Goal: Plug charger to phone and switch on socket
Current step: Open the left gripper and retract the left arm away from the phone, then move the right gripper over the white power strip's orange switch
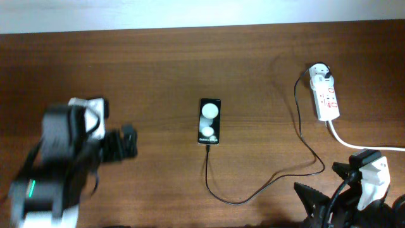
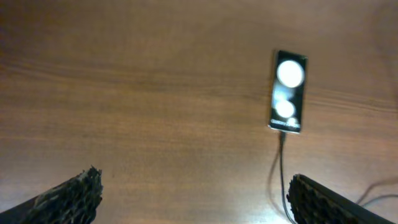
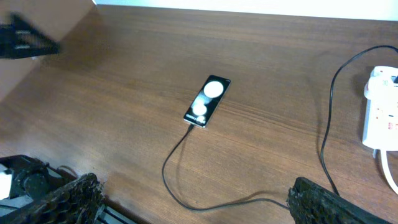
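Dark wooden tabletop [image 1: 158,57] fills every view, a pale strip running beyond its far edge; both arms hang over the near side. On the left, the left gripper [image 2: 194,182] stands wide, its ribbed fingers [image 2: 68,198] far apart at the bottom corners of its wrist view with only bare wood between them; it hovers above the table, well to the left of the phone [image 2: 288,92]. At the near right edge, the right gripper [image 3: 194,185] is likewise spread wide and empty.

Outward from them, the phone lies flat near the table's middle, face up, two white round patches on its glass; the charger [image 1: 278,177] cable meets its near short edge, and the tip seems seated there, though it is too small to be sure. The cable loops toward the near side, swings right and climbs to the socket [image 1: 327,98], where the black plug head [image 1: 323,74] sits at the far end; the thick white cord [image 1: 361,142] leaves the near end.

By my judgement the switch is what remains; whether it is on cannot be read. The red switches are small and close together, so a finger could press the wrong one; a sideways push could slide the light strip, drag the cable and tug the tip out of the phone; a reaching arm could also snag the loop lying between it and the socket.
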Controlling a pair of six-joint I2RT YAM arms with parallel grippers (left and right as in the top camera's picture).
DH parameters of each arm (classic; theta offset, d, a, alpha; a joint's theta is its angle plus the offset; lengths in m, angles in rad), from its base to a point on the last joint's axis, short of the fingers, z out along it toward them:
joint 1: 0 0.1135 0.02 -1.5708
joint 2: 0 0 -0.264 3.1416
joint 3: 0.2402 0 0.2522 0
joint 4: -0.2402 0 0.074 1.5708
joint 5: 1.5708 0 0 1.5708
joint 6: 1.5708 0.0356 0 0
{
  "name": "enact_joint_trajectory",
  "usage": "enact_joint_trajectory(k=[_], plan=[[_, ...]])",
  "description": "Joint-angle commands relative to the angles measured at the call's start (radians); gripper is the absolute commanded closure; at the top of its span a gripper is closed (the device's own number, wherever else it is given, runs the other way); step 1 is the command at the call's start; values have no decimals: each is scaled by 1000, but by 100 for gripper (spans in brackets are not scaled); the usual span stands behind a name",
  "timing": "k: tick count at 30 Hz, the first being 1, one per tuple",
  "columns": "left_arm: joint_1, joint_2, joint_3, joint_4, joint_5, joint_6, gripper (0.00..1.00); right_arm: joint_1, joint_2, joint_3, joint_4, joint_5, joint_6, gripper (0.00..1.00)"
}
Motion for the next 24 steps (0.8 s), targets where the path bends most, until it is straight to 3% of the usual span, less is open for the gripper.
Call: enact_joint_trajectory(k=[1,6,14,21,24], plan=[[2,-250,5,-45,-4,16,1,-5,2,-3,4,9,8,1],[2,-524,5,-110,-4,16,1,-5,2,-3,3,9,7,1],[2,-768,2,-432,-4,16,1,-5,2,-11,76,29,7,1],[2,-926,1,-433,-4,16,1,-5,20,-162,202,180,21,1],[2,-968,1,-433,-4,16,1,-5,106,-202,207,297,161,0]])
